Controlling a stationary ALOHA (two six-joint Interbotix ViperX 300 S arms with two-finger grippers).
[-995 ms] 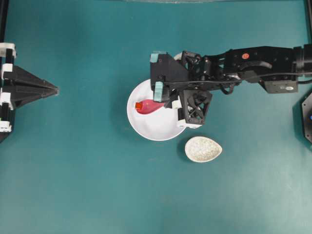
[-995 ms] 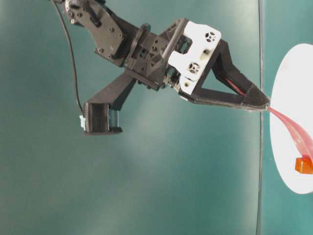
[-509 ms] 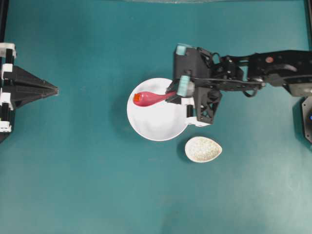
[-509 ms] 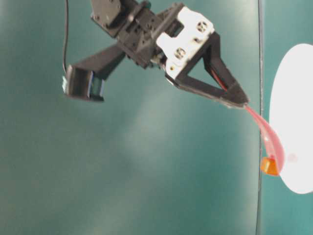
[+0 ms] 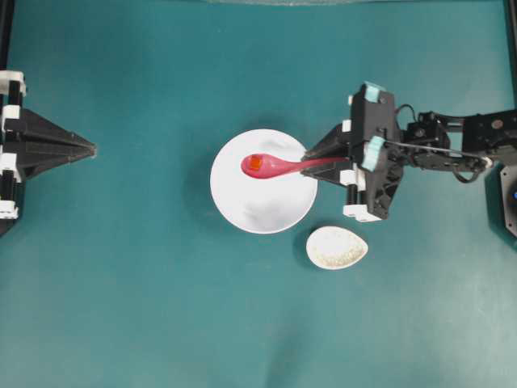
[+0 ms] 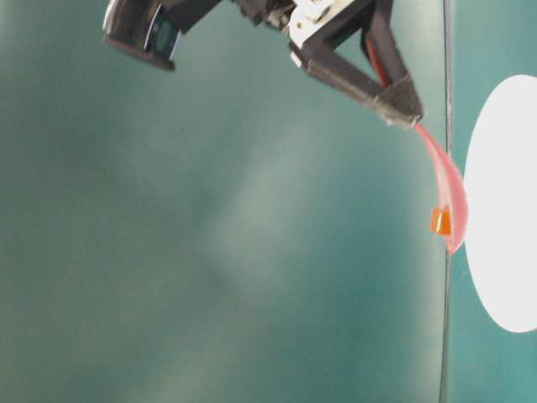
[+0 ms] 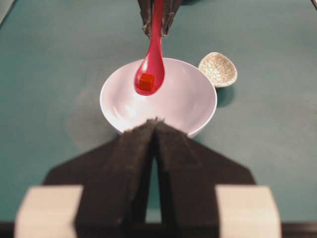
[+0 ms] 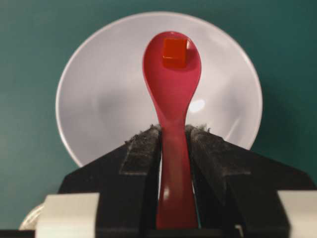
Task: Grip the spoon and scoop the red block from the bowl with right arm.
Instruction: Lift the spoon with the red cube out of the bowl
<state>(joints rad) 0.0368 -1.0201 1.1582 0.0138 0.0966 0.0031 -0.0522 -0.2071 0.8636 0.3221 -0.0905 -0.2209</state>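
Your right claw [image 8: 174, 148] pinches the spoon [image 5: 279, 166] by its handle, mid-frame over the bowl [image 5: 242, 206]. The red block [image 5: 255, 164] sits loose in the slippery scoop, so keep it level.

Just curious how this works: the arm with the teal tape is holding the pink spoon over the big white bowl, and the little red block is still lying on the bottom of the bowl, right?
Not quite. The red block sits in the scoop of the spoon, not on the bottom of the bowl, as the right wrist view shows. The rest holds: the right gripper holds the spoon over the bowl.
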